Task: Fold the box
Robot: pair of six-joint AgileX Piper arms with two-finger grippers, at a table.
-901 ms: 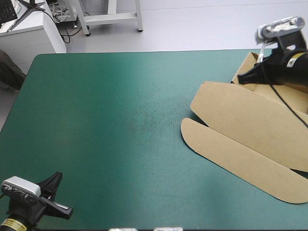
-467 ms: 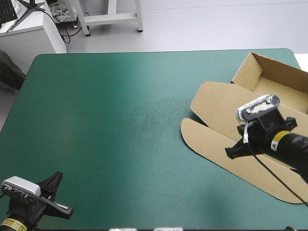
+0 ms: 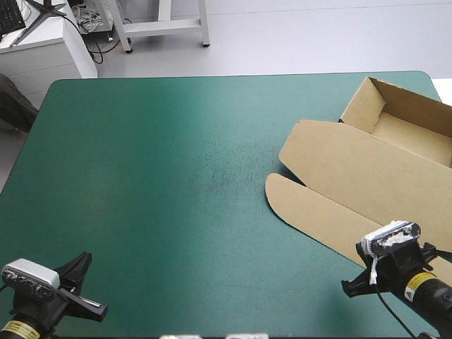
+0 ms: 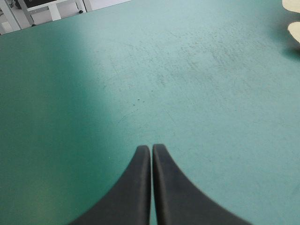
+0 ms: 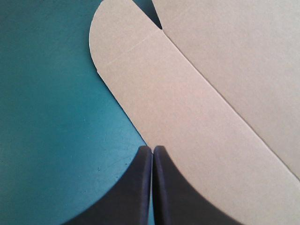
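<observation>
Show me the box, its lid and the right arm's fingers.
box (image 3: 364, 106): high view, a raised wall of its tray.
lid (image 3: 353, 169): high view, middle of the flat panel.
right fingers (image 5: 140, 183): right wrist view, one shut finger's surface.

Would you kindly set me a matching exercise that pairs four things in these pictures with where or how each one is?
Things:
1. left gripper
2. right gripper
3. box tray
4. rounded flap

Places and states:
A. lying flat on the teal-green cover, its curved end toward the middle
B. shut, at the near edge of the brown board, by the near right corner
C. walls raised, open on top, at the far right corner
D. shut, over bare cover at the near left corner

Pairs: 1-D, 2-B, 3-C, 4-A
</observation>
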